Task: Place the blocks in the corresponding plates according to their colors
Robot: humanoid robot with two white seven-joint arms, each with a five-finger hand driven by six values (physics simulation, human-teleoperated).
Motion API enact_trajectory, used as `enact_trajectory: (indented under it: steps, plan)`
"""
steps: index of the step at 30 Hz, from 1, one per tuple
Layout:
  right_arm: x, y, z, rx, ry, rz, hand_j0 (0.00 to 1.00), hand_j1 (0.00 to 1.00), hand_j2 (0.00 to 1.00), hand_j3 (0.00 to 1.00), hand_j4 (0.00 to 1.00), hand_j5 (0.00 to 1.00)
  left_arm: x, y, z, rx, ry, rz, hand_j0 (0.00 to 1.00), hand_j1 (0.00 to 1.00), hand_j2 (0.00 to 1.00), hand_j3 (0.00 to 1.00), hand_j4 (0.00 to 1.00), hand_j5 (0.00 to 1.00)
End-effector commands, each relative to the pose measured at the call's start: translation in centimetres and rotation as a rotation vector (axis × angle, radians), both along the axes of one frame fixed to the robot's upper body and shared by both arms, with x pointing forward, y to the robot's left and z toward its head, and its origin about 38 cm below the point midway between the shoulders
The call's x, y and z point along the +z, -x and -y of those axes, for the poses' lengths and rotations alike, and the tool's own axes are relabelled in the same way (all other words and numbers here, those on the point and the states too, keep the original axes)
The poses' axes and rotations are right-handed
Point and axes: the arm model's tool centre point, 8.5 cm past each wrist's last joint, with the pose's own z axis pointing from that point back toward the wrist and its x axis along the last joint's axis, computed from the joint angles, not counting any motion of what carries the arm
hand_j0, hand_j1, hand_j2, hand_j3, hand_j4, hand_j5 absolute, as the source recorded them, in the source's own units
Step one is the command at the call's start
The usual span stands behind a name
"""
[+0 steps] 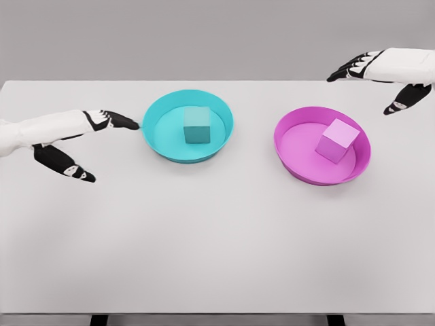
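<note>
Teal block [197, 125] sits inside the teal plate [155, 133], slightly right of centre, flat on its base. It's a cube, so no long axis; faces run roughly square to the table edge. Pink block [337, 140] sits in the pink plate [292, 151], right of centre, yawed so one vertical edge points toward me, and it looks a bit tipped against the rim, hard to be sure.

Plates are side by side, well apart, teal left, pink right.

Left hand [81, 146] comes in from the left, fingers spread, holding nothing; the upper fingertips are just beside the teal plate's left rim, can't tell if touching. Thumb hangs lower, clear of everything.

Right hand [384, 78] is at the back right corner, beyond the pink plate, fingers loosely extended, empty.

Table [217, 244] is plain white, matte. Grey blank wall behind. Two dark table legs [98, 319] show at the bottom edge, cropped.

Both forearms are cut off by the picture sides.
</note>
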Motion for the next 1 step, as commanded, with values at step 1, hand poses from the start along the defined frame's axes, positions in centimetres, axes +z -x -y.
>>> enact_trajectory:
  steps: [1]
  plan:
    - [0.1, -0.03, -0.1, 0.0, -0.008, 0.001, 1.0, 1.0, 1.0, 1.0, 1.0, 1.0, 0.47, 0.21, -0.38, 0.005, 0.001, -0.002, 1.0, 1.0, 1.0, 1.0, 1.0, 1.0]
